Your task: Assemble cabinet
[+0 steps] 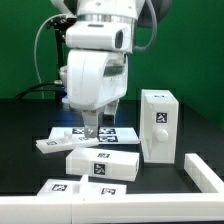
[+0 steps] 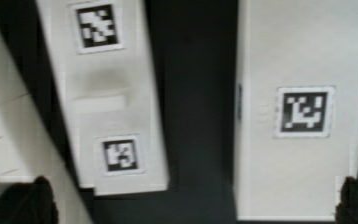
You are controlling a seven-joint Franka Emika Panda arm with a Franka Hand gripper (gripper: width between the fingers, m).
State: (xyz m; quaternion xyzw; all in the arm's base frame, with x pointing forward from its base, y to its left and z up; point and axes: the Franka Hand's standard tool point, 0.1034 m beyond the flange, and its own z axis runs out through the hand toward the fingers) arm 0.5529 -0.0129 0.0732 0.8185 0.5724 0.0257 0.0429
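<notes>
The cabinet lies in loose white parts with black-and-white tags. In the exterior view a tall box (image 1: 160, 123) stands upright at the right. A long slab (image 1: 65, 144), a thicker block (image 1: 103, 166) and a flat piece (image 1: 75, 189) lie in the middle and toward the front. My gripper (image 1: 91, 127) hangs open, pointing down, well above the parts in the middle. The wrist view shows a narrow slab with two tags (image 2: 105, 90) and a wide slab with one tag (image 2: 309, 110), a dark gap between them. My gripper (image 2: 194, 206) is open and holds nothing.
The marker board (image 1: 112, 132) lies flat behind the slab, under the arm. A low white wall (image 1: 205, 172) borders the exterior view's right and another stretch of white wall (image 1: 40, 211) runs along the front. A further white edge (image 2: 5, 120) shows beside the narrow slab.
</notes>
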